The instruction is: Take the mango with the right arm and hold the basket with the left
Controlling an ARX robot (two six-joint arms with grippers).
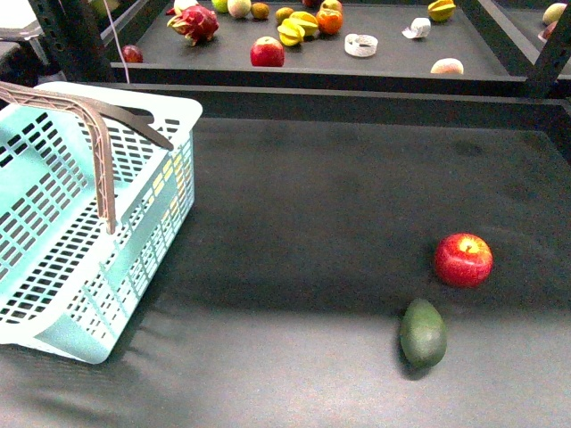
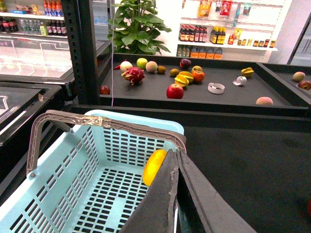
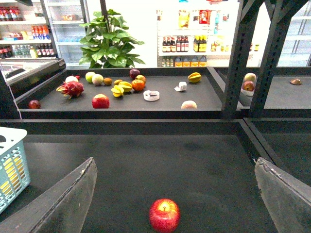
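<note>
As the mango point(image 2: 153, 166) lay inside the basket point(image 2: 58, 194), left end effector point(image 2: 176, 160) was shut, empty and clear of its rim; right end effector point(image 3: 175, 194) gaped short of the apple point(image 3: 164, 215).

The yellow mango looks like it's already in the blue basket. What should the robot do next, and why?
Probably nothing more than hold the basket steady with the left gripper, which seems shut on nothing, clear of its rim. The mango lies inside the basket, and the right gripper is open and empty short of the red apple, so nothing seems left to pick.
</note>
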